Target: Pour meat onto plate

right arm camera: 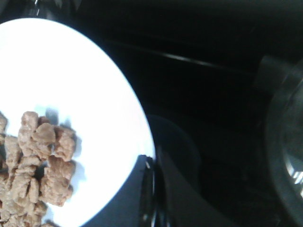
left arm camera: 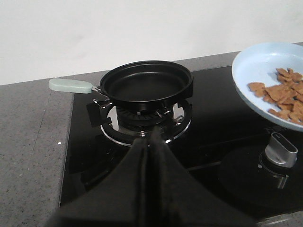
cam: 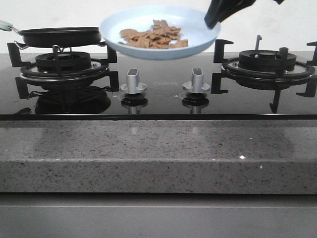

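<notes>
The pale blue plate hangs in the air over the back middle of the hob, tilted, its left edge near the pan. A heap of light-brown meat lies on it. My right gripper is shut on the plate's right rim; the right wrist view shows the plate, the meat and my gripper clamped on the edge. The black frying pan sits empty on the left burner. My left gripper is shut and empty, in front of the pan. The plate and meat show at that view's right.
The pan's pale green handle points left. Two silver knobs stand on the black glass hob between the burners. The right burner has a bare grate. A speckled grey counter edge runs along the front.
</notes>
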`<move>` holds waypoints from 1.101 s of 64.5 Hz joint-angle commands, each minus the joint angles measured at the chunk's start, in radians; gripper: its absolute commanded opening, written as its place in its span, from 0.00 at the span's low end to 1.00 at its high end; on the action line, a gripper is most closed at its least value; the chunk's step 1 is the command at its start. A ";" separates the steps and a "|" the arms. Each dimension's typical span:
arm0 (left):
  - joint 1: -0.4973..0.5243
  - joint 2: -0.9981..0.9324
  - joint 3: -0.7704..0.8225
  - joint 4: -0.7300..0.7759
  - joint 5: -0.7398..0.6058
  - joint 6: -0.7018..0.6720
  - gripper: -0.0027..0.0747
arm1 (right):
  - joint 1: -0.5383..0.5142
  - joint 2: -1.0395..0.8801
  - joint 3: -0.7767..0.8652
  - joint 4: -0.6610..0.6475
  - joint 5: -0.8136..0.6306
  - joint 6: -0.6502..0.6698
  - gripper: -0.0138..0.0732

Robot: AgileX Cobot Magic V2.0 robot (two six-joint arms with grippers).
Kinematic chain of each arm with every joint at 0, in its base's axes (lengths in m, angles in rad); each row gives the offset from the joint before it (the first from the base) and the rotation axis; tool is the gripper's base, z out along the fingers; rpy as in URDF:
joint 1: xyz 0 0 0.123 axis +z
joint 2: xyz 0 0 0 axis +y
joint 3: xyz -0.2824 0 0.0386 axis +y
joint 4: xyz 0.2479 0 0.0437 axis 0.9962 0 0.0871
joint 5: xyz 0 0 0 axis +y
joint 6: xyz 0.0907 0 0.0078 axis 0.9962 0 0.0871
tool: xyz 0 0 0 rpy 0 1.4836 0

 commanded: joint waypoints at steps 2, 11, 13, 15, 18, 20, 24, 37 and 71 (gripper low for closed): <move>-0.007 0.000 -0.029 0.002 -0.089 -0.011 0.01 | -0.035 0.037 -0.146 0.043 0.001 0.029 0.08; -0.007 0.000 -0.029 0.002 -0.089 -0.011 0.01 | -0.061 0.149 -0.265 0.043 0.036 0.053 0.08; -0.007 0.000 -0.029 0.002 -0.089 -0.011 0.01 | -0.063 0.172 -0.284 0.043 0.041 0.053 0.08; -0.007 0.000 -0.029 0.002 -0.089 -0.011 0.01 | -0.065 0.192 -0.297 0.043 0.042 0.053 0.08; -0.007 0.000 -0.029 0.002 -0.089 -0.011 0.01 | -0.065 0.212 -0.307 0.043 0.046 0.053 0.08; -0.007 0.000 -0.029 0.002 -0.089 -0.011 0.01 | -0.065 0.223 -0.308 0.043 0.047 0.053 0.08; -0.007 0.000 -0.029 0.002 -0.089 -0.011 0.01 | -0.062 0.241 -0.308 0.043 0.057 0.053 0.08; -0.007 0.000 -0.029 0.002 -0.089 -0.011 0.01 | -0.062 0.262 -0.309 0.032 0.101 0.053 0.08; -0.007 0.000 -0.029 0.002 -0.089 -0.011 0.01 | -0.064 0.262 -0.353 0.009 0.155 0.053 0.45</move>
